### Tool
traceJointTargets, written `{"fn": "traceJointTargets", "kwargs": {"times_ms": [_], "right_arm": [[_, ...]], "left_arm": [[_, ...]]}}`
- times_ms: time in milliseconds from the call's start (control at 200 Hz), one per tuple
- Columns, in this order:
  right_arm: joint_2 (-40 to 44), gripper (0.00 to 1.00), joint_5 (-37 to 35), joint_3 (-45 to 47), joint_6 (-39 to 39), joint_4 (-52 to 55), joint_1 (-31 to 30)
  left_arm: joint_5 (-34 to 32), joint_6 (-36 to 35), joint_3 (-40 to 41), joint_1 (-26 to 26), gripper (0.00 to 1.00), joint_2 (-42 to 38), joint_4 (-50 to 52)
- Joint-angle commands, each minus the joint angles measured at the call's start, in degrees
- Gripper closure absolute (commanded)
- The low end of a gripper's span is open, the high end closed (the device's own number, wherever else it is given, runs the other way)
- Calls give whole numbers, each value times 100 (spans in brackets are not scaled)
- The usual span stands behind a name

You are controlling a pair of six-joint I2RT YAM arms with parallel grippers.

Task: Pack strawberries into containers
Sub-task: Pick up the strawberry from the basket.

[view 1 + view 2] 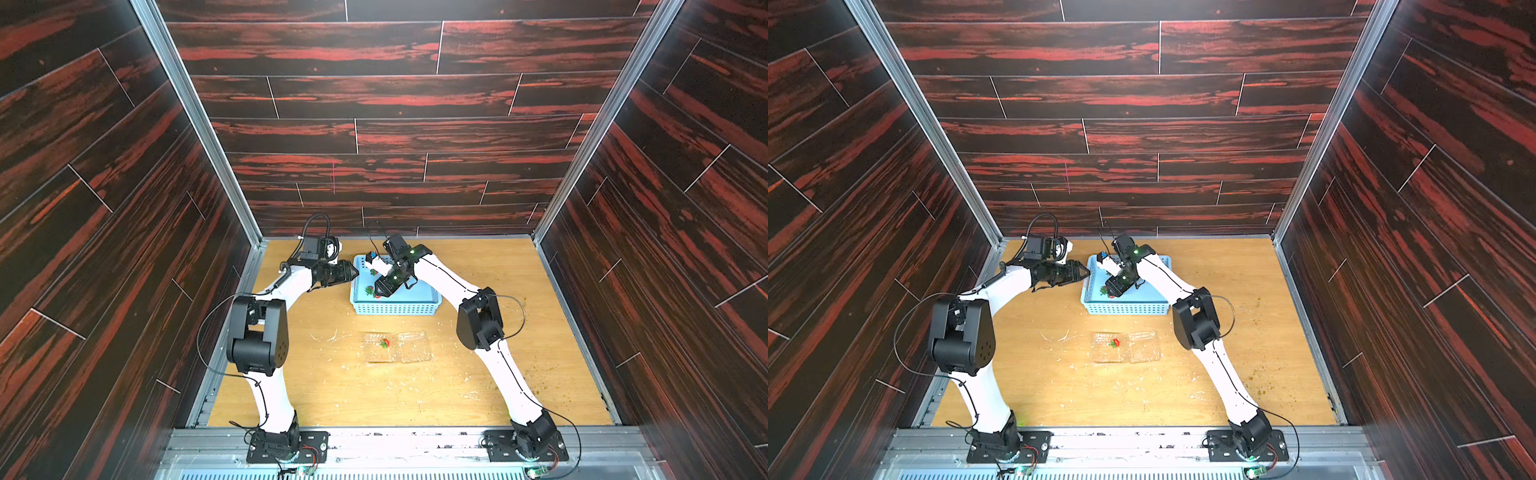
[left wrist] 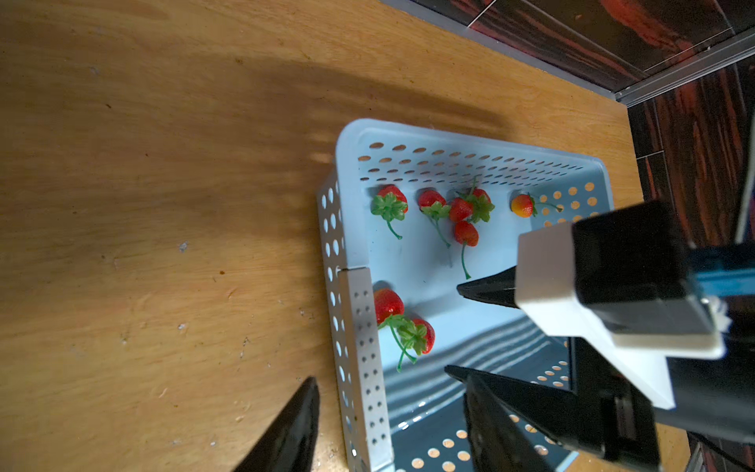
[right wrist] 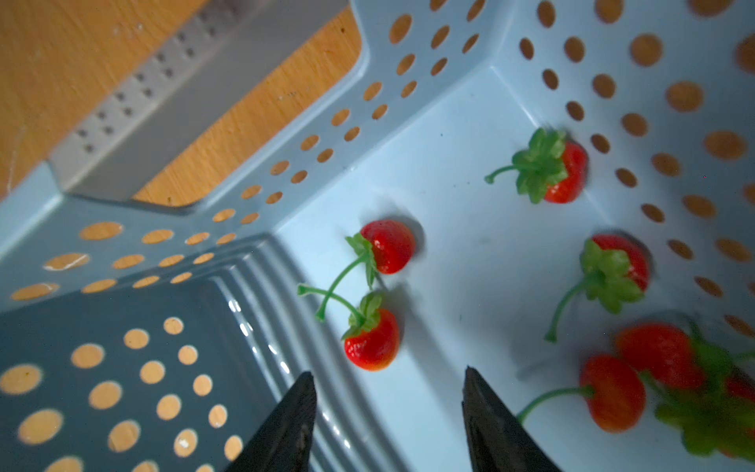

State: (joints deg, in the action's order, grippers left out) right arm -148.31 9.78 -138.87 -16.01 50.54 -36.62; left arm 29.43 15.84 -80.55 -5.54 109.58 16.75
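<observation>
- The right gripper (image 3: 388, 372) is hanging inside the basket (image 1: 395, 308), its jaws standing apart and empty just above two strawberries (image 3: 388, 245)
- The left gripper (image 1: 353, 272) is hovering at the basket's left wall, jaws parted, clasping nothing
- Other strawberries are lying along one basket wall
- The clamshell (image 1: 413, 352) is lying open near the basket's front, carrying one berry (image 1: 385, 343)
</observation>
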Motion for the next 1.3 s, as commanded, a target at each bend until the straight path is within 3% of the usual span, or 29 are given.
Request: {"fn": "traceJointTargets", "kwargs": {"times_ms": [0, 496, 656, 967, 1298], "right_arm": [[-238, 40, 302, -131, -121, -57, -18], [-702, 41, -248, -365, -263, -250, -139], [-712, 49, -480, -411, -296, -309, -135], [-385, 80, -592, -203, -251, -258, -135], [455, 84, -407, 120, 5, -477, -64]], "left_arm": [[55, -117, -145, -17, 42, 90, 154], [89, -107, -57, -17, 42, 108, 47], [107, -98, -48, -17, 42, 112, 39], [106, -81, 4, -17, 42, 68, -13], [107, -10, 180, -17, 42, -41, -181]]}}
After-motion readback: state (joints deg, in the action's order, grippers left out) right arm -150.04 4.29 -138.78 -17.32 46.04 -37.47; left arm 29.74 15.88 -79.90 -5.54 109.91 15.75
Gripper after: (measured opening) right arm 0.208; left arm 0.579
